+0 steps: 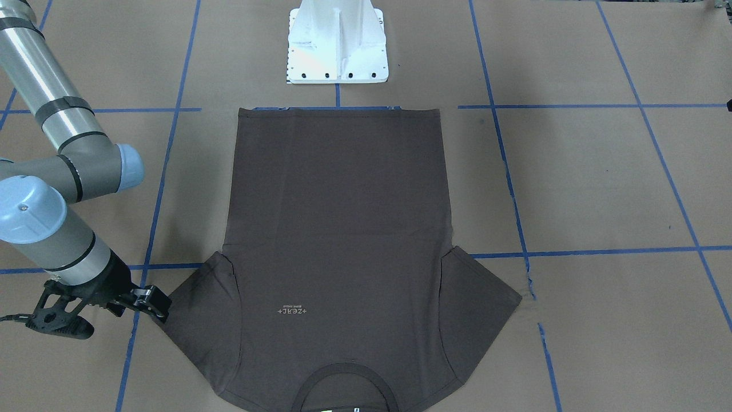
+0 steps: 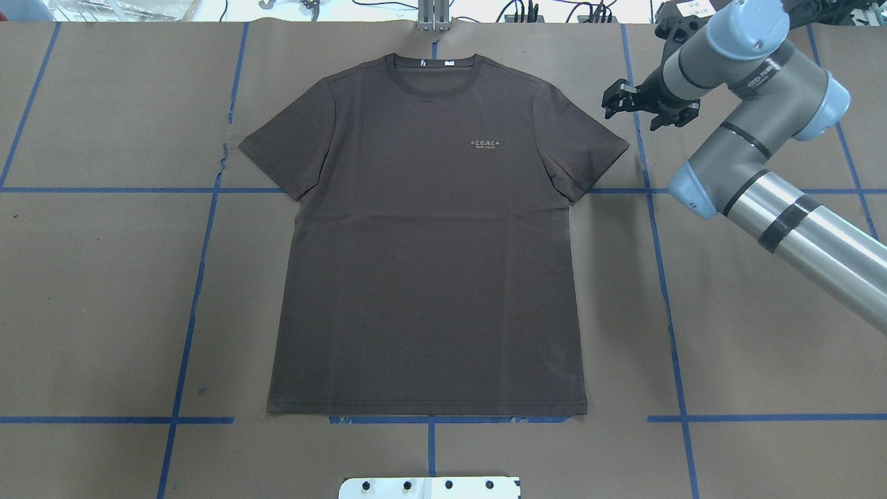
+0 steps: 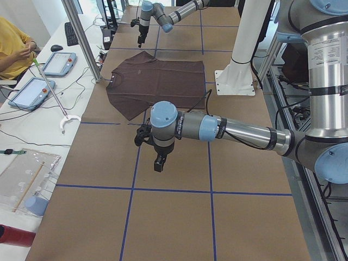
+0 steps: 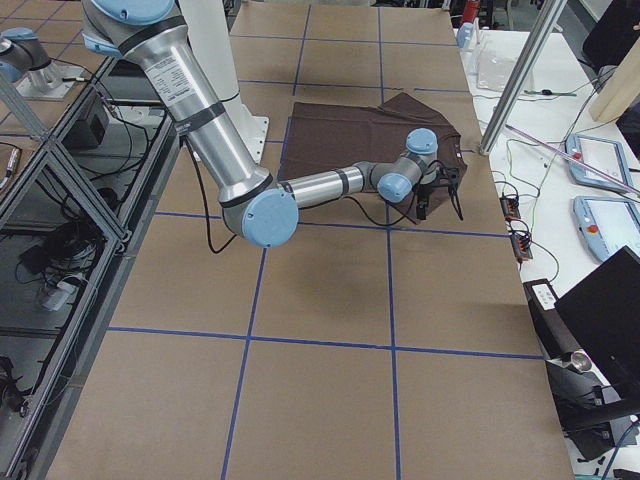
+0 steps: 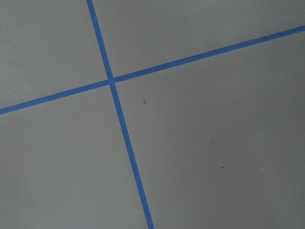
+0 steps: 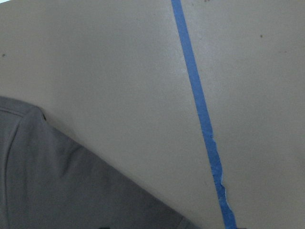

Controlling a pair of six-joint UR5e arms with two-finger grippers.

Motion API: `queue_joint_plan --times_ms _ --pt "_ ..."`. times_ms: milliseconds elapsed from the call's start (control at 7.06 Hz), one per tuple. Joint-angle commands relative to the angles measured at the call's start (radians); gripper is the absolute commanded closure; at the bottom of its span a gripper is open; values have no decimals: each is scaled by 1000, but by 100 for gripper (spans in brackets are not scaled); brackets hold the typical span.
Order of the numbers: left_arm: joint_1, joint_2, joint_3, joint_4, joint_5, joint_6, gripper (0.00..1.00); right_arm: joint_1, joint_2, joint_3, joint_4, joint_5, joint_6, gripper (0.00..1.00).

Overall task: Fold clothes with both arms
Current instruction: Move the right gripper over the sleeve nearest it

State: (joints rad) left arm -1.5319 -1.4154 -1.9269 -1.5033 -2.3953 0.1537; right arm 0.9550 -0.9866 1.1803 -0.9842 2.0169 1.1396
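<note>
Silver right arm (image 1: 40,80) with blue caps is cut off at the top. Its black right gripper (image 2: 644,109) hangs with fingers spread, holding nothing, just beside a sleeve of the flat dark brown-grey T-shirt (image 2: 429,242). Far from the shirt, the black left gripper (image 3: 158,163) is too unclear to tell open or closed.

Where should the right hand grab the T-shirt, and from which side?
Pinch the outer edge of the sleeve on the robot's right, coming down from its outer side. The T-shirt lies flat, so only edges give a grip, and the right hand hovers open beside that sleeve.
</note>
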Motion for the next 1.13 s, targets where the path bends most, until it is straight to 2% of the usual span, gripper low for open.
queue_joint_plan --times_ms 0,142,566,708,991 --pt "-1 3 2 0 -27 1 0 -33 3 -21 2 -23 5 13" --pt "-1 3 0 0 -27 1 0 -36 3 -33 2 -29 6 19" --pt "-1 3 2 0 -27 1 0 -36 3 -47 -1 -43 3 25" --pt "-1 3 2 0 -27 1 0 -38 5 -48 -1 -50 5 34" --pt "-1 3 2 0 -27 1 0 -38 11 -59 -1 -50 5 35"
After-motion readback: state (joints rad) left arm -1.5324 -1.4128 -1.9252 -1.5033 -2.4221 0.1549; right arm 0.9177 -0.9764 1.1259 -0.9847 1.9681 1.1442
